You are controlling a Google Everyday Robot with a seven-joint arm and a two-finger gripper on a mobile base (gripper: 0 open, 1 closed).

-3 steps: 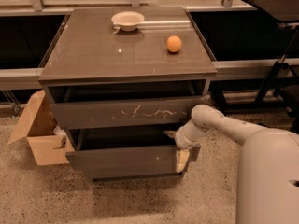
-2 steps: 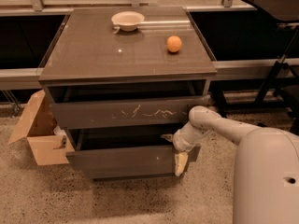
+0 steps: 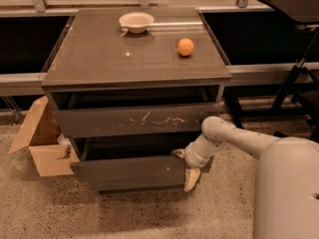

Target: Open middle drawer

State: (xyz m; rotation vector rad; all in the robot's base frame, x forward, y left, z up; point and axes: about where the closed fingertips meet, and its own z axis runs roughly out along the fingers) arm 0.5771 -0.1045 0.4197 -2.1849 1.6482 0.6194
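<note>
Speckled floor runs under the table (image 3: pixel 99 59), whose middle drawer (image 3: pixel 129 172) already stands partly pulled out below the scratched front (image 3: pixel 134 119). At its right end sits my pincer (image 3: pixel 187 167); I cannot tell whether it grips, and I judge more pulling remains.

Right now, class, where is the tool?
In the camera view, the tool is at the right end of the middle drawer, just below the scratched drawer.
</note>
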